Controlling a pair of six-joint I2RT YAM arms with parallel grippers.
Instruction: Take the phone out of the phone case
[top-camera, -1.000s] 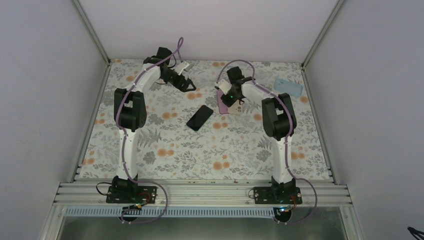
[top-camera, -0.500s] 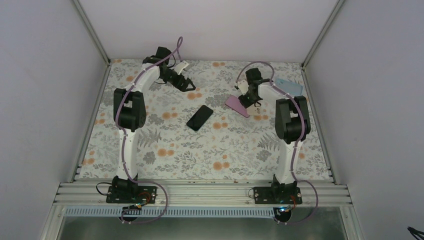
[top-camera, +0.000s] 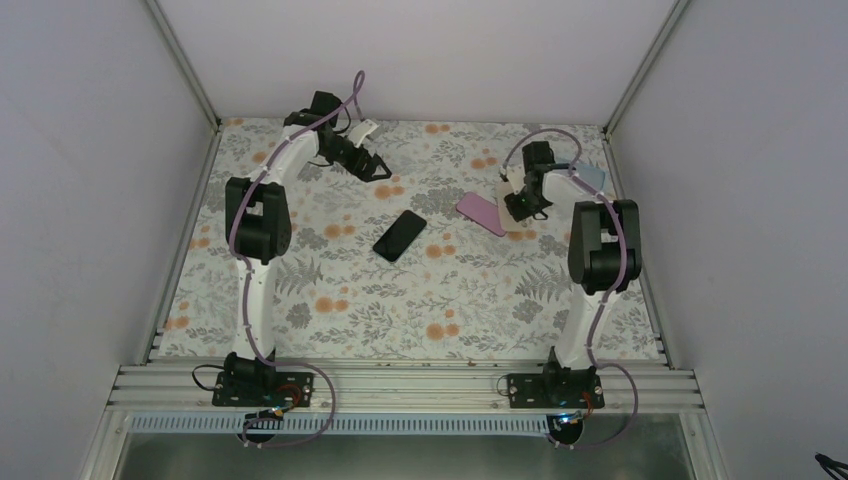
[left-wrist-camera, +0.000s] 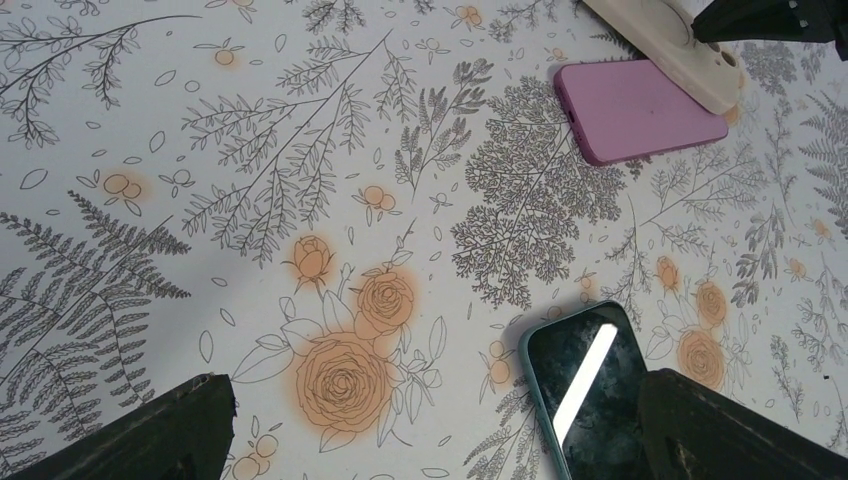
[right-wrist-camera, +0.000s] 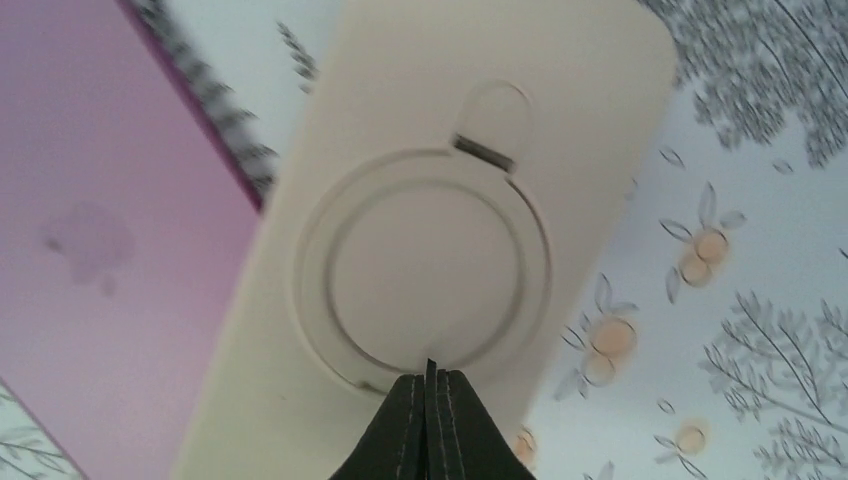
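As left hand (left-wrist-camera: 432, 432) gapes, right hand (right-wrist-camera: 430, 388) shut, one phone (top-camera: 400, 235), one pink case (top-camera: 481, 213), one cream case (right-wrist-camera: 450, 210) lie.

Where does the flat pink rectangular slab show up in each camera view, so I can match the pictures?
Top external: the flat pink rectangular slab lies right of centre, beside the right arm's wrist.
Left wrist: upper right, lying flat.
Right wrist: along the left side, close up.
Shared landmark: the cream case with a round ring, right beside the slab in every view.
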